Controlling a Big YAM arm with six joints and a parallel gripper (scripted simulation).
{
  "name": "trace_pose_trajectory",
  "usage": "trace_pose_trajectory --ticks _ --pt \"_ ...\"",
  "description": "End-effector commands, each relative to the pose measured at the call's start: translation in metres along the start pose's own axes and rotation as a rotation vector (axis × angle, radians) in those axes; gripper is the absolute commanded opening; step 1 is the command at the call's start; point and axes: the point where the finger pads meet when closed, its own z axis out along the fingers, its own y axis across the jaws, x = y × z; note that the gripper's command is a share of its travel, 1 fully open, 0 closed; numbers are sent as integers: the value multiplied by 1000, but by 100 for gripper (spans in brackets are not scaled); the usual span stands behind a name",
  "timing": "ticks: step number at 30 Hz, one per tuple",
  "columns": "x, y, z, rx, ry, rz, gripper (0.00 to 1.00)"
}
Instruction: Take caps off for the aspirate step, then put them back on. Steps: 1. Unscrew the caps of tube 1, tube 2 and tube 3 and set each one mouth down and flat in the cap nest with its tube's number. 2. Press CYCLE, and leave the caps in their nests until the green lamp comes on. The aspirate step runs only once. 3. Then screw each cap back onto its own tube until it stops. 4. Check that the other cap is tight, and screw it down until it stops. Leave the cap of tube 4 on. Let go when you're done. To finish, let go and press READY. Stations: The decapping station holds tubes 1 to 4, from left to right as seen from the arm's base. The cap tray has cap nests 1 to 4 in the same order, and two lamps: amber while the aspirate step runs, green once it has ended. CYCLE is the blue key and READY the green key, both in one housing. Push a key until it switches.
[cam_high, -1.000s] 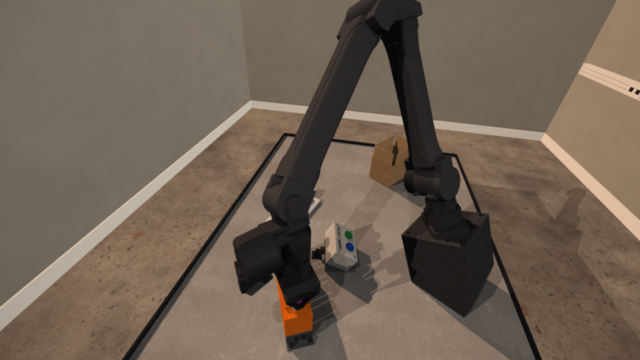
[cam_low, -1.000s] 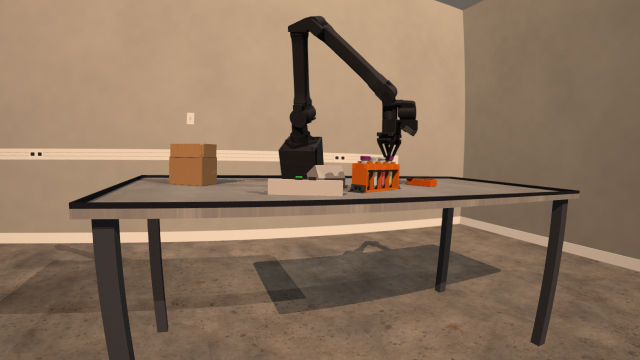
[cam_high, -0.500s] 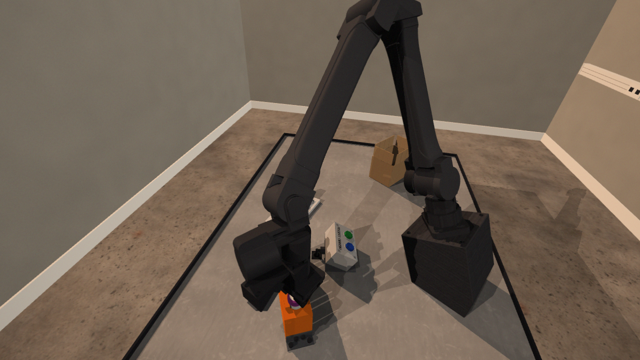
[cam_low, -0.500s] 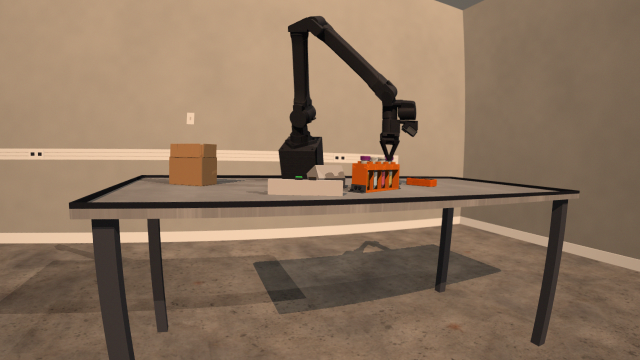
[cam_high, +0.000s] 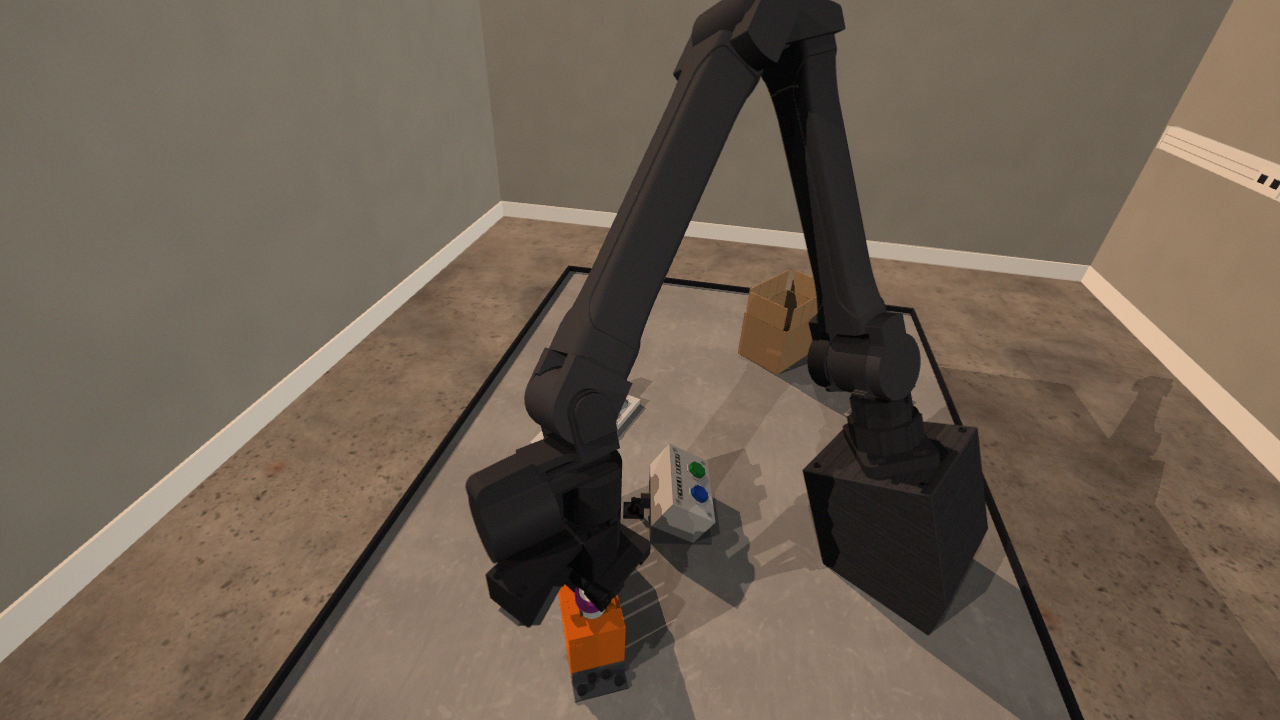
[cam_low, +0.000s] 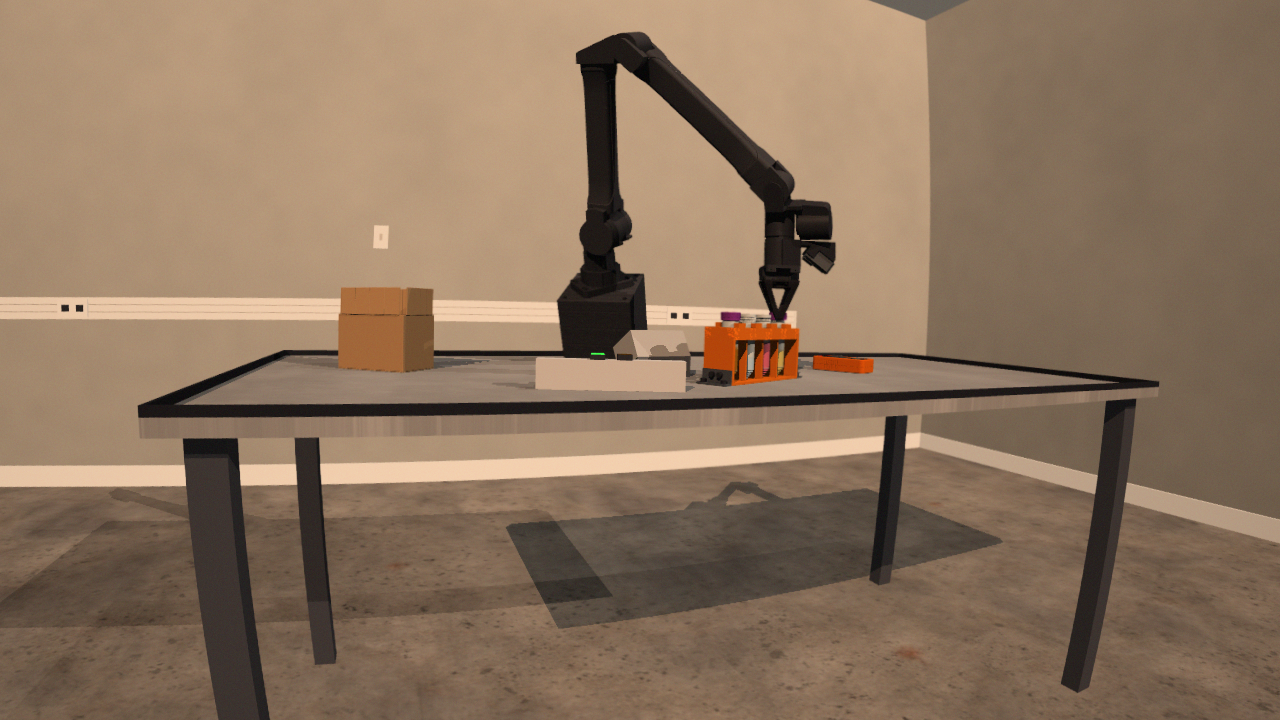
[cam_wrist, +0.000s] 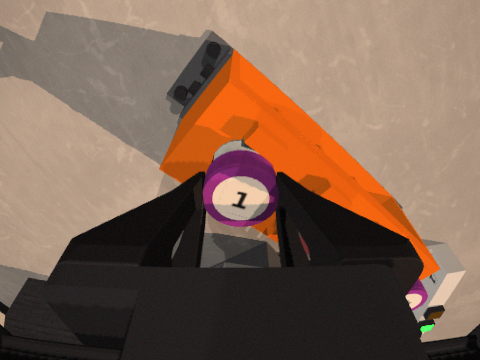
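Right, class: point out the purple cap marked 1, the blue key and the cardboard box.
Purple cap (cam_high: 585, 602) (cam_wrist: 241, 197): top and wrist views, on its top.
Blue key (cam_high: 699, 493): top view, on its face.
Cardboard box (cam_high: 771, 340) (cam_low: 371, 342): top and exterior views, on its side.

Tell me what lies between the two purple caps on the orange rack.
The exterior view shows two whitish tube necks without purple caps, standing in the orange rack between the two purple caps.
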Motion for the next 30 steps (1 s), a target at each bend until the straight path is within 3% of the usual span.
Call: trace_pose_trajectory --ticks 1,4,28,30 --pt "-9 -5 -5 5 -18 -8 0" --pt "-5 -3 1 -4 3 32 0" --pt "-4 -5 5 0 1 774 0" --pt "-4 -5 5 0 1 774 0"
